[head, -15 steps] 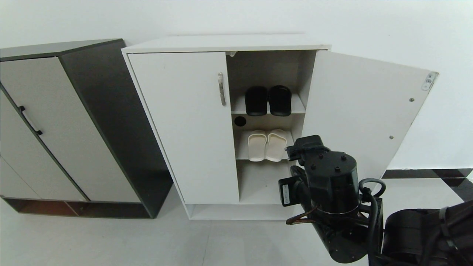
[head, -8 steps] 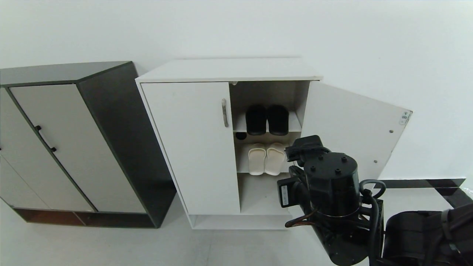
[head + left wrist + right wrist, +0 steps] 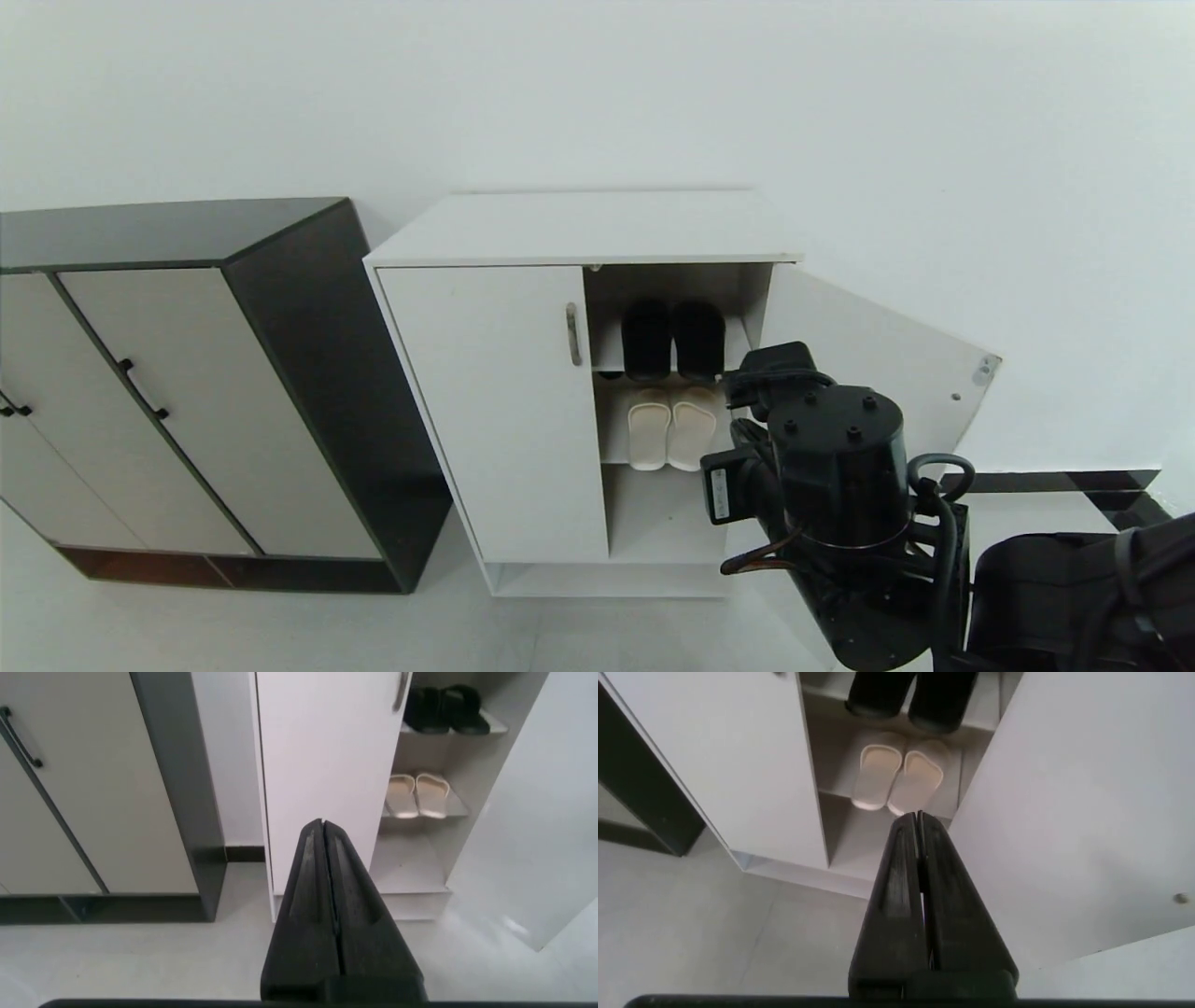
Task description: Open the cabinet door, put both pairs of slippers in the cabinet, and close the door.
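A home-style entry corner set up for keeping shoes.

Two low storage units stand side by side against a plain white wall (image 3: 597,93): a white cabinet (image 3: 495,411) and, just beside it, a dark cabinet (image 3: 289,373) with pale fronts and black bar handles. The white one's right door (image 3: 878,355) hangs open on shallow shelves, with black slippers (image 3: 672,338) on the upper shelf and cream slippers (image 3: 670,427) on the one below. The floor (image 3: 280,635) is pale and smooth, and a black skirting (image 3: 1055,482) runs along the foot of the wall.
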### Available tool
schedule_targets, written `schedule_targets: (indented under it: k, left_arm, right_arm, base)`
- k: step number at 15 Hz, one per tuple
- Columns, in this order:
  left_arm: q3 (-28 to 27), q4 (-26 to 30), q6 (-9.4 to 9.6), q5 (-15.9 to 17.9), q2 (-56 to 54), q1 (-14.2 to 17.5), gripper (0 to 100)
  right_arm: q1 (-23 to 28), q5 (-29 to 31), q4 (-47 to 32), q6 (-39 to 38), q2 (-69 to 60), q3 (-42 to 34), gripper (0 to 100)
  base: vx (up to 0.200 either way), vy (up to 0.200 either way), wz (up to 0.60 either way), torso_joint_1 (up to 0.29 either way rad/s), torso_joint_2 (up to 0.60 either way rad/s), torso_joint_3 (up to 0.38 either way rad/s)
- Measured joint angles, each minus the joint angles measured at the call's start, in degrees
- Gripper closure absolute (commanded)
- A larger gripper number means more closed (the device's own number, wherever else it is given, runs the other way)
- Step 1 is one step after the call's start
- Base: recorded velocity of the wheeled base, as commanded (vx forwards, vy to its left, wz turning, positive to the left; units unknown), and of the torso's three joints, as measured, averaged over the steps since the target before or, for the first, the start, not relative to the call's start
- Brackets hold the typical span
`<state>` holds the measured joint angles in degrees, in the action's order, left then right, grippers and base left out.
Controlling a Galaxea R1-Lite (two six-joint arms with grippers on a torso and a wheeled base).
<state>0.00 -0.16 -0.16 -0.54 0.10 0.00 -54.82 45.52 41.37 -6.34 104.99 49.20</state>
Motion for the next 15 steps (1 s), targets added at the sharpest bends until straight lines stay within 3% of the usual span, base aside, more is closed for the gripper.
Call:
schedule_targets:
  k: [9, 15]
  left_arm:
    - [0.0, 0.0, 0.02, 0.0, 0.0, 0.0, 100]
    - [0.0, 0.0, 0.0, 0.0, 0.0, 0.0, 100]
  right_arm:
    - [0.0, 0.0, 0.0, 0.0, 0.0, 0.0, 100]
    - [0.0, 0.0, 0.0, 0.0, 0.0, -0.3, 100]
  base:
    - [0.0, 0.0, 0.0, 0.218, -0.53, -0.311]
    - [0.0, 0.0, -0.1, 0.047, -0.1, -0.059]
